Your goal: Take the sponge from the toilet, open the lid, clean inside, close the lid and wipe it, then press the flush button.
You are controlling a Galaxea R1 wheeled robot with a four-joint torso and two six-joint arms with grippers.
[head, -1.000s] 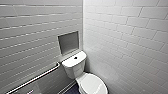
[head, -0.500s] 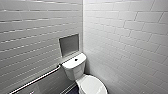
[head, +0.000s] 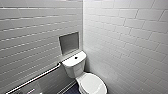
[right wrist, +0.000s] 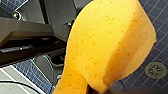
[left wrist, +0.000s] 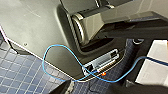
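While lid point(head: 91, 83) covers toilet point(head: 75, 66) | right jaws grasp sponge point(right wrist: 107, 45) | left jaws: cannot tell

We log from left wrist view: broad grey body shell point(left wrist: 32, 27), smooth, matte, rounded edge; one small screw point(left wrist: 25, 44) near rim. Round joint housing point(left wrist: 81, 27) with pale metal ring, dark arm bar point(left wrist: 135, 25) running off it. Thin blue cable point(left wrist: 47, 53) loops across shell toward port panel point(left wrist: 102, 63); tiny orange light point(left wrist: 103, 73) just beside. From right wrist view we note flat dark plate point(right wrist: 25, 40), shiny round fitting point(right wrist: 16, 15), thin black cable point(right wrist: 17, 82).
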